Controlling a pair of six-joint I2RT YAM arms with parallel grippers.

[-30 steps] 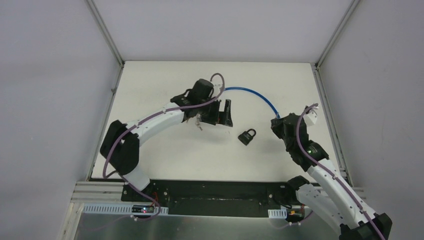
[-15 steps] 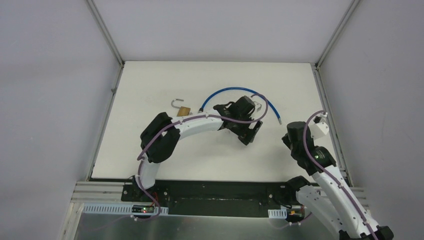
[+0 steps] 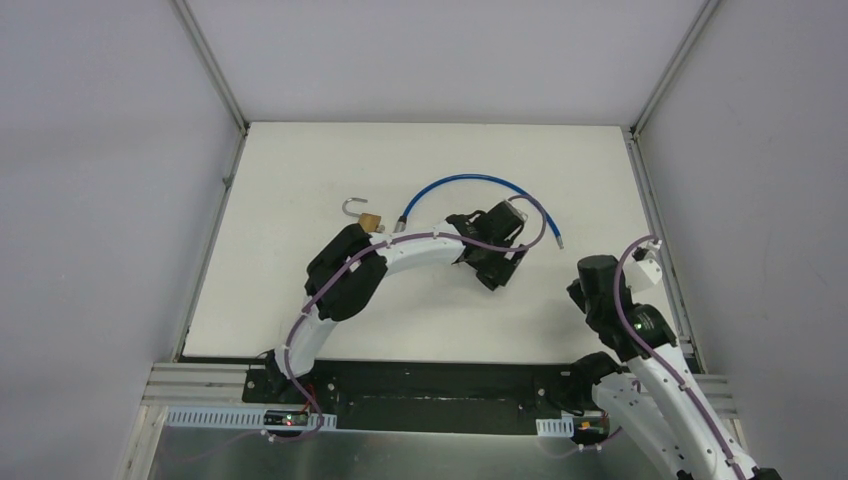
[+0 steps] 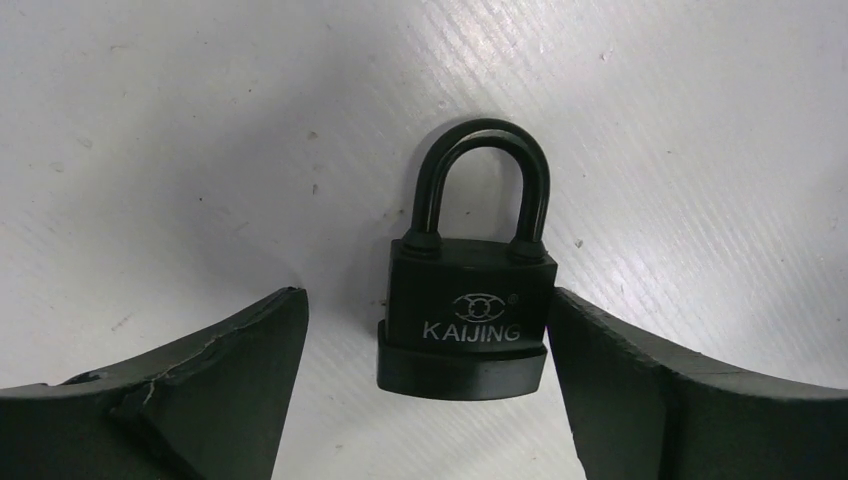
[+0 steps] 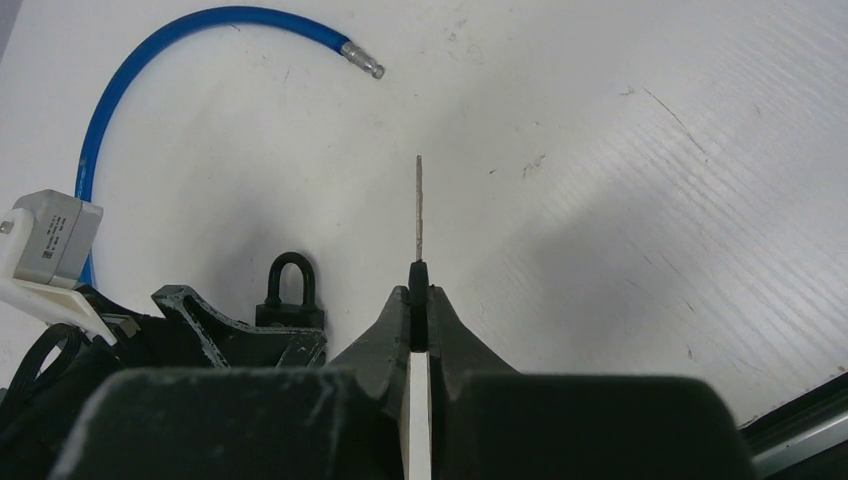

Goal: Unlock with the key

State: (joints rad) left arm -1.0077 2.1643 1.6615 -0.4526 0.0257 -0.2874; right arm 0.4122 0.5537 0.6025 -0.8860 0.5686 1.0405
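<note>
While my right claw [image 5: 418, 285] pinched the thin silver key [image 5: 418, 210], I judged my parted nine-o'clock left claw [image 4: 425, 300] needed centring around the black padlock [image 4: 465, 320].

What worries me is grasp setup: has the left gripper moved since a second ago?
Yes. The left gripper moved right, toward the right edge of the table, now straddling the black padlock.
</note>
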